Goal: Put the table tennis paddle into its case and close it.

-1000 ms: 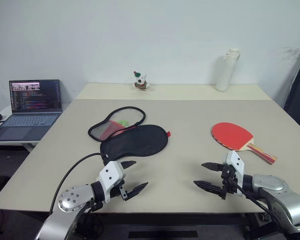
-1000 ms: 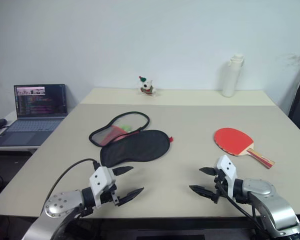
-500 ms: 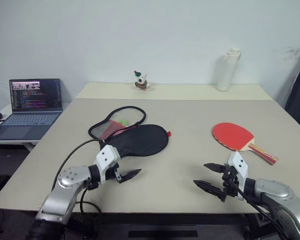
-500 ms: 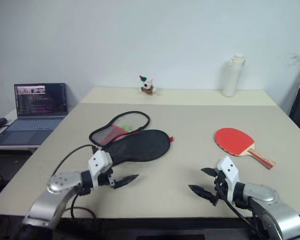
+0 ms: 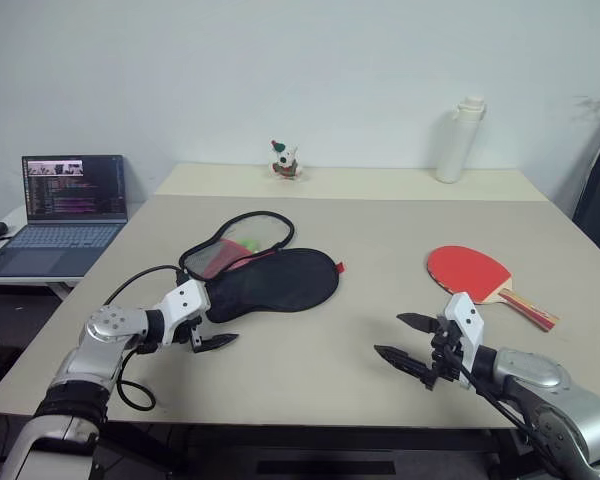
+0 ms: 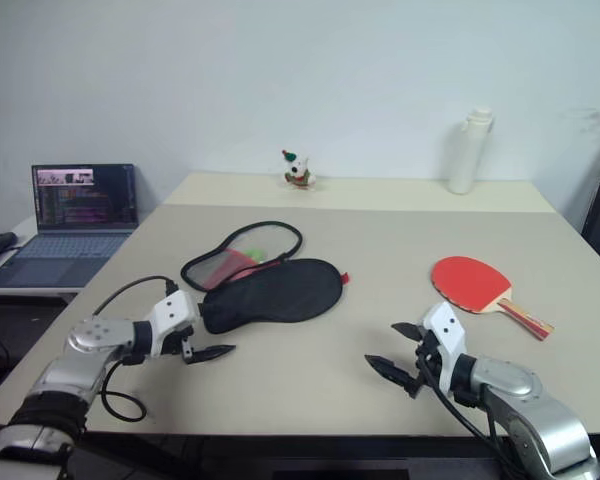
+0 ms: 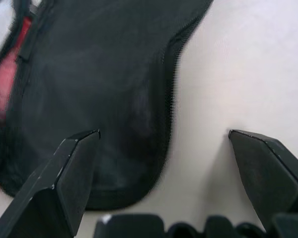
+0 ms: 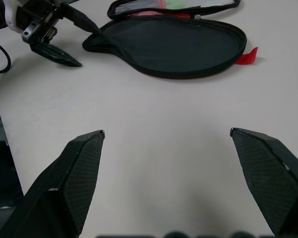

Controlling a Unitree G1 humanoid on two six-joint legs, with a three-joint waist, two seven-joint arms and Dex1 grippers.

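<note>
On the beige bench [image 5: 380,215], my left end effector [image 5: 206,326] sits fingers apart beside the flat black-and-red fabric case [image 5: 275,280], nothing held. Right end effector [image 5: 412,342] too, well short of the round red rubber-faced paddle [image 5: 468,271]. I'd pin the narrow end first so the case won't slide.

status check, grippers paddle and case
Left gripper open at the case's narrow end. Right gripper open, empty. Paddle lies on table, clear path.

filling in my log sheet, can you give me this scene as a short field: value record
paddle: table tennis paddle red face up on the table, robot's right side, untouched
case: case unzipped, lying open at centre-left, black half nearest
left gripper: left gripper open, at the case's narrow end, holding nothing
right gripper: right gripper open, above bare table, short of the paddle
background: laptop, white bottle, small figurine
</note>
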